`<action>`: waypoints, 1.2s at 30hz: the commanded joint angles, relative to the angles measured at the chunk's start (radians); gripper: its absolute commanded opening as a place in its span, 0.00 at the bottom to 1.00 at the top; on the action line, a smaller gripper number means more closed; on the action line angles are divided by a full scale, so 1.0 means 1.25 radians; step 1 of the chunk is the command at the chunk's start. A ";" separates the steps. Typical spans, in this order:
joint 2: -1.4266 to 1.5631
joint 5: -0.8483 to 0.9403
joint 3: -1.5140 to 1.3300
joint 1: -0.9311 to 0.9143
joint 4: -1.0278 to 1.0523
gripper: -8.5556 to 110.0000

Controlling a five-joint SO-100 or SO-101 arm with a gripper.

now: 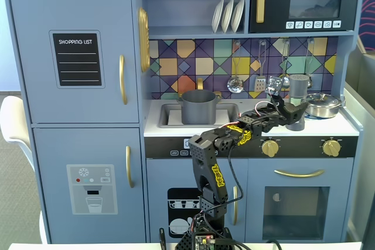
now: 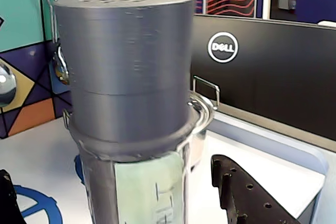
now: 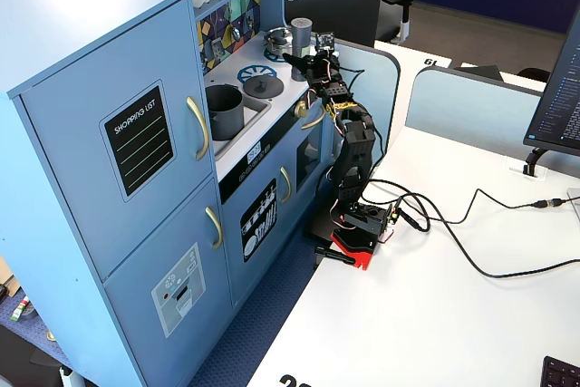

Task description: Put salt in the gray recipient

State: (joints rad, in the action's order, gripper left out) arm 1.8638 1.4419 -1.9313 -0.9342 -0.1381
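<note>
Hand at the salt shaker, ahead of the carry to the gray pot

We found the hand (image 1: pixel 291 111) open astride the salt shaker (image 2: pixel 126 93), which stood on the bench (image 1: pixel 340 125) just beside the steel pan (image 1: pixel 321 105), well to the right of the gray pot (image 1: pixel 198 106) in a fixed view. We judged the shaker stiff, light, ridged plastic, top-heavy; best gripped low on its narrower labelled body.
</note>
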 commanded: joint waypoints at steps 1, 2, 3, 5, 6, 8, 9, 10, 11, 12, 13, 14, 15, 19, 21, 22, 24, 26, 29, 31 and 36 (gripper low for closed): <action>-0.023 -0.015 0.102 0.009 0.000 0.52; -0.037 -0.015 0.117 0.011 0.000 0.52; -0.050 -0.013 0.133 0.011 0.000 0.51; -0.075 -0.011 0.163 0.013 0.001 0.51; -0.087 -0.011 0.175 0.015 0.001 0.51; -0.110 -0.011 0.205 0.015 0.009 0.50; -0.120 -0.010 0.215 0.015 0.010 0.50; -0.130 -0.010 0.225 0.016 0.007 0.50; -0.140 -0.010 0.233 0.016 0.004 0.50; -0.150 -0.010 0.244 0.017 0.004 0.50; -0.161 -0.011 0.254 0.017 0.004 0.50; -0.171 -0.011 0.264 0.018 0.004 0.49; -0.179 -0.007 0.274 0.020 0.004 0.49; -0.207 -0.002 0.308 0.021 0.004 0.48; -0.215 -0.005 0.319 0.022 0.004 0.48; -0.218 -0.006 0.324 0.022 0.004 0.48; -0.223 -0.004 0.329 0.023 0.004 0.47; -0.231 -0.001 0.339 0.026 0.004 0.45; -0.236 0.011 0.345 0.032 0.006 0.34; -0.236 0.018 0.346 0.037 0.013 0.23; -0.227 0.029 0.345 0.043 0.036 0.07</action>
State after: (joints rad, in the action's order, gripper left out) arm 1.5524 1.4619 -1.5693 -0.8912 -0.0982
